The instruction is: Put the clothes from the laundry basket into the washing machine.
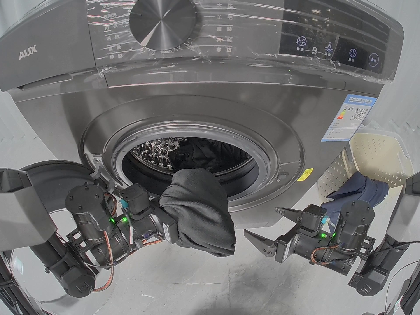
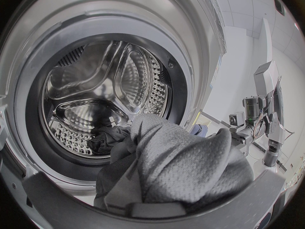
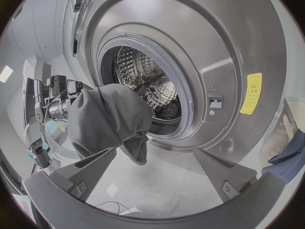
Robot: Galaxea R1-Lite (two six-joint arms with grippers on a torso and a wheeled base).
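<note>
Pale floor is seen below the washer [image 1: 197,110], whose door [image 1: 57,171] is swung open on the robot's left. At the mouth of the drum [image 1: 153,149] a grey garment [image 1: 197,211] is held by the left gripper [image 1: 173,228]. Its fingers are buried in the cloth and are judged to be clamped on a bunched fold, while the rest hangs limp below the opening. A dark garment [image 1: 205,154] is already lying in the drum. The right gripper [image 1: 260,219] is held empty with fingers spread, near the basket [image 1: 380,154], at whose edge a navy garment [image 1: 358,189] is draped. The cloth is judged light, soft and shapeless, and not fragile. A pinch on a thick gathered fold near the middle is advised, so that trailing ends are not snagged at the drum's mouth.
</note>
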